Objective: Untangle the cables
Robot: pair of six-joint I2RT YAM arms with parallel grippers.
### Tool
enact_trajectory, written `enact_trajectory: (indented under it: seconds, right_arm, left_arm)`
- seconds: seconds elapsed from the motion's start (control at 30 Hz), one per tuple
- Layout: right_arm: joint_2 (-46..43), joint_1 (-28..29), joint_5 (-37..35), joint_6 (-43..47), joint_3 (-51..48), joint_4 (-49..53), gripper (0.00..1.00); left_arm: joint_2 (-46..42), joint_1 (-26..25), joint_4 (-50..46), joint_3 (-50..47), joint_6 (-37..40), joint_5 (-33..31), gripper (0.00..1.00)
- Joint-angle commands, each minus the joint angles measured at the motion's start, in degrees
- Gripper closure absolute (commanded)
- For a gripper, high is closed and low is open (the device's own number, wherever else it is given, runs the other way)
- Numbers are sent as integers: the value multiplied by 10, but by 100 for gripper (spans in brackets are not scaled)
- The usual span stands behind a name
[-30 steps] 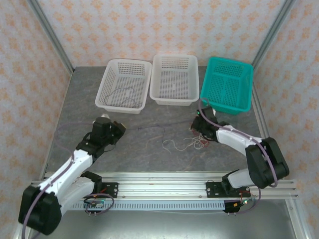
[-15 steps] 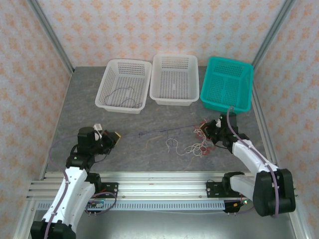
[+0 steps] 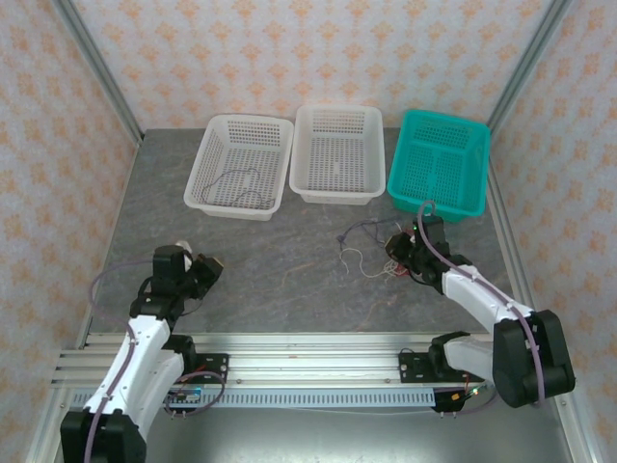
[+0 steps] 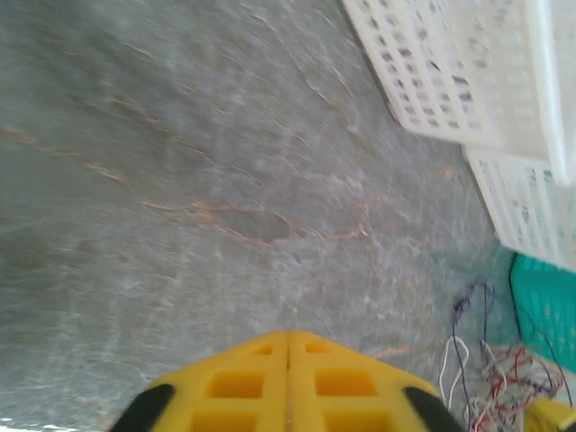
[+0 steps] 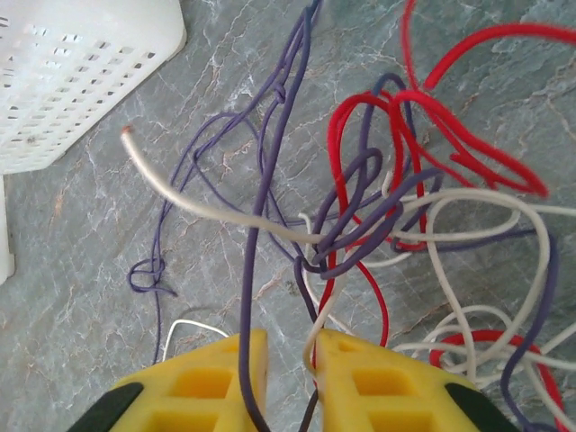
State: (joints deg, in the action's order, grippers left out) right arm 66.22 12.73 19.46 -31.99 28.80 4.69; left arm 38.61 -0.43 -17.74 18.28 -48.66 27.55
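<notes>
On the left of the grey marbled tabletop [image 3: 280, 299], the left fingers [image 3: 210, 263] sit low near the front rail [image 3: 308, 359], pointing right. From the left wrist their yellow pads [image 4: 229, 387] are pressed flat together with nothing between them. A bare stretch of stone separates them from the cables [image 4: 481, 360], which appear far off at the lower right of that view. At the back stands a row of three baskets. The left white basket [image 3: 201, 174] has one thin dark wire [image 3: 241, 181] lying on its floor, the middle white basket [image 3: 335, 197] is close beside it, and the teal basket [image 3: 434, 206] is on the right. The cables [image 3: 364, 253] lie in a loose tangle on the tabletop, just in front of the gap between the middle and teal baskets and well apart from the left fingers. The right fingers [image 3: 395, 255] are at the tangle's right edge, and that arm's own thicker purple harness [image 3: 424, 220] arches above them. In the right wrist view the right fingers [image 5: 216, 378] stand slightly apart. A purple cable [image 5: 268, 180] runs down through the gap along one pad's inner edge, looser than a pinch. Ahead of them the purple cable knots around a red cable [image 5: 432, 99], and a white cable [image 5: 216, 209] crosses both. A corner of a white basket [image 5: 72, 63] sits close at the upper left.
</notes>
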Motion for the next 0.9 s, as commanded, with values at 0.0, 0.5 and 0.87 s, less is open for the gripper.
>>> enact_trajectory:
  seconds: [0.0,0.5,0.87]
  right_arm:
    - [-13,9,-10,50,33,20,78]
    - [-56,18,-61,91,179,245,37]
    - [-90,21,-25,99,165,274,36]
  left_arm:
    - [-10,-52,57,25,60,-10,72]
    - [476,-441,5,378,209,-176,57]
    - [758,-462,-69,595,254,-194,54]
